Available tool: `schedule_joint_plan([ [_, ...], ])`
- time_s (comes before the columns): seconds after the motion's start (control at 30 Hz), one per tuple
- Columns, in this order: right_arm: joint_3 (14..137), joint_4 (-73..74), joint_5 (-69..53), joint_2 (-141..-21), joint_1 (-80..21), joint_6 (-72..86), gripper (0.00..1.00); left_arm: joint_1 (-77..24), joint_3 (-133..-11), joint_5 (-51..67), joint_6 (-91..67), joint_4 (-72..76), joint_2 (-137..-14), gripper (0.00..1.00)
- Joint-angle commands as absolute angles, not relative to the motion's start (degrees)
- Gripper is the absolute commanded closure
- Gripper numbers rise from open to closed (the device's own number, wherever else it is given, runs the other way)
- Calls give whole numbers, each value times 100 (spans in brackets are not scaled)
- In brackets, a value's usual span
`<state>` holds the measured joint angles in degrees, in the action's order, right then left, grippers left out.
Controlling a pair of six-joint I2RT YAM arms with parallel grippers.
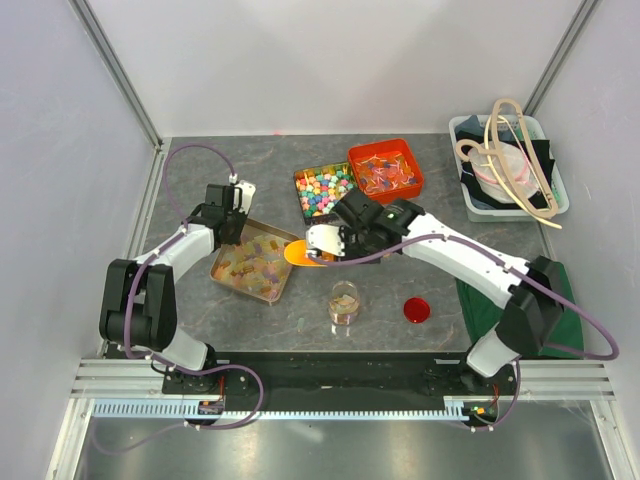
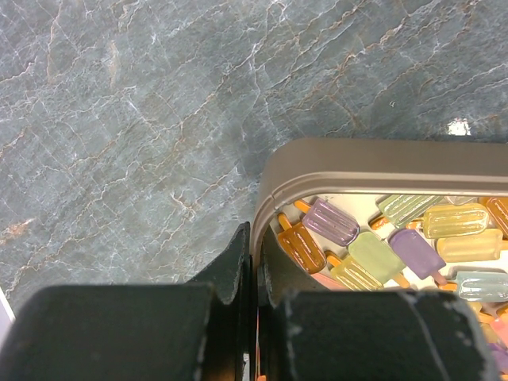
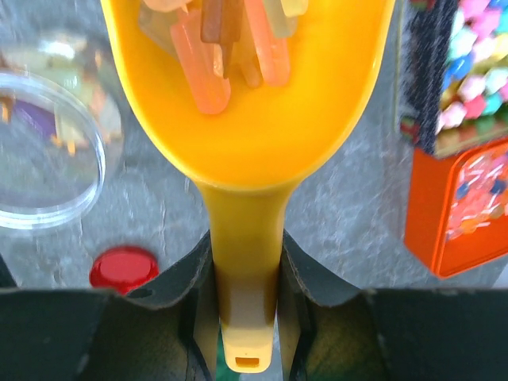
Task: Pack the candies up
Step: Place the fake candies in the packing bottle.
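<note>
Left gripper (image 2: 255, 255): jaws pinched tight on the corner wall of a tan tray (image 2: 357, 163), one finger outside the rim, the other inside. Within the tray, candies (image 2: 373, 254): flat translucent ice-lolly shapes in pale orange, yellow, light green, lilac and pink, lying loose and overlapping, the nearest just beside the inner finger. Right gripper (image 3: 246, 262): jaws narrow, clamped on either side of the handle of a yellow-orange scoop (image 3: 254, 135), bowl pointing away from the wrist. In the scoop bowl, a small heap of the same candies, mostly pale orange and pink. Scoop bowl, in the top view, at the right edge of the tray. Beside the scoop, lower and apart, a clear jar (image 1: 343, 300), open-mouthed, a few pastel pieces inside. Near the jar, a red lid (image 1: 416, 310) flat on the table (image 1: 200, 170), grey and marbled. Beyond the right gripper, a box of bright multicoloured star-shaped pieces (image 1: 325, 190) and, touching it, an orange tub (image 1: 386, 170) of red-orange and blue pieces. At the far right corner, a pale bin (image 1: 465, 190) with dark cloth and beige hangers (image 1: 510, 150). By the right arm's base, a green cloth (image 1: 565, 290).
</note>
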<state>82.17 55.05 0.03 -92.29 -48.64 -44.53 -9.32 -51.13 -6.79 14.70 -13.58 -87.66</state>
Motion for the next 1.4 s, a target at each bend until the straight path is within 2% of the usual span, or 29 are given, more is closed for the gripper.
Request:
schedule_joint_plan([
  [0.0, 7744, 5625, -360, -8614, -4606, -4868, 100, -888, -5238, -650, 1275, -1002, -8763, 98],
  [0.23, 7146, 5879, -431, -7832, -4447, -4992, 100, -809, -5247, -510, 1292, -958, -8877, 98],
  [0.7, 6513, 6398, 158, -6874, -4438, -5379, 100, -229, -5282, 597, 1564, -1116, -8807, 98],
  [1.37, 6653, 6759, 1528, -6820, -4482, -5528, 100, -176, -5238, 694, 1547, -1142, -8851, 98],
])
